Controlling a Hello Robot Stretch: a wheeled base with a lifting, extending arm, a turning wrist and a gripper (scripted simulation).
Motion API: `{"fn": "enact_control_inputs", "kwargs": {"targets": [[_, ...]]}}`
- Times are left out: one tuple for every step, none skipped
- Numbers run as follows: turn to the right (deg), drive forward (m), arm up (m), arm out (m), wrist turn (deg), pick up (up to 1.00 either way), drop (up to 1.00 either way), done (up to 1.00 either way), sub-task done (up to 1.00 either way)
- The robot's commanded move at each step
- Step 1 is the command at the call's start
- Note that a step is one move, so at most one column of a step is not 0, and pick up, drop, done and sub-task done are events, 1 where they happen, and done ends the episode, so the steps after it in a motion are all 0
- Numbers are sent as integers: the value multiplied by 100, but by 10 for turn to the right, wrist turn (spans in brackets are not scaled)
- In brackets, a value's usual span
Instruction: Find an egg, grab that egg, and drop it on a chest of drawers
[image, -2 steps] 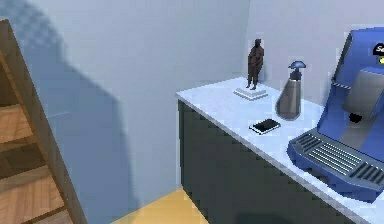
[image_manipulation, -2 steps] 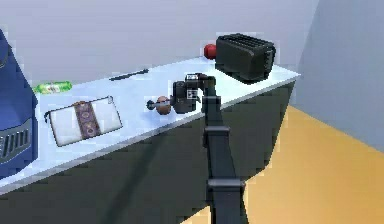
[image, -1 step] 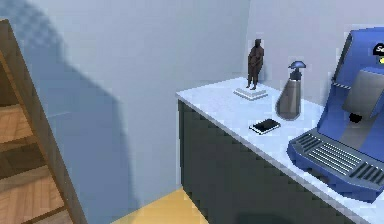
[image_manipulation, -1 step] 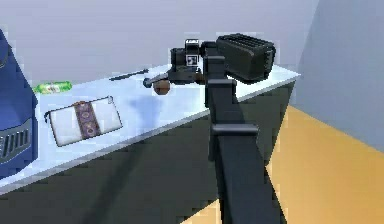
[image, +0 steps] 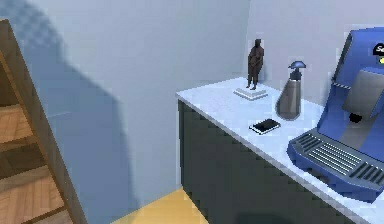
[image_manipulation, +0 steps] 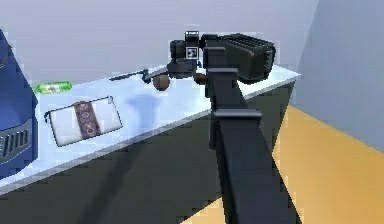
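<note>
Egg, a small brown rounded blob (image_manipulation: 160, 86), shows against the pale countertop (image_manipulation: 130, 125), right by the dark two-finger gripper (image_manipulation: 152, 74). I cannot tell whether the gripper has hold of it. It is probably light, smooth and brittle, so best gripped gently across its middle. The grey opaque bottle (image: 291, 95) hides any contents.

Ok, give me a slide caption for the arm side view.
Claw out over the pale blue countertop, near a small brown rounded egg.

Counter (image: 215, 108): statuette (image: 256, 66), grey bottle (image: 291, 92), phone (image: 265, 126), blue coffee machine (image: 350, 110).
</note>
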Motion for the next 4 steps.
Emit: {"fn": "enact_control_inputs", "kwargs": {"targets": [[0, 0, 0, 0, -450, 0, 0, 0, 0], [0, 0, 0, 0, -450, 0, 0, 0, 0], [0, 0, 0, 0, -120, 0, 0, 0, 0], [0, 0, 0, -42, 0, 0, 0, 0, 0]]}}
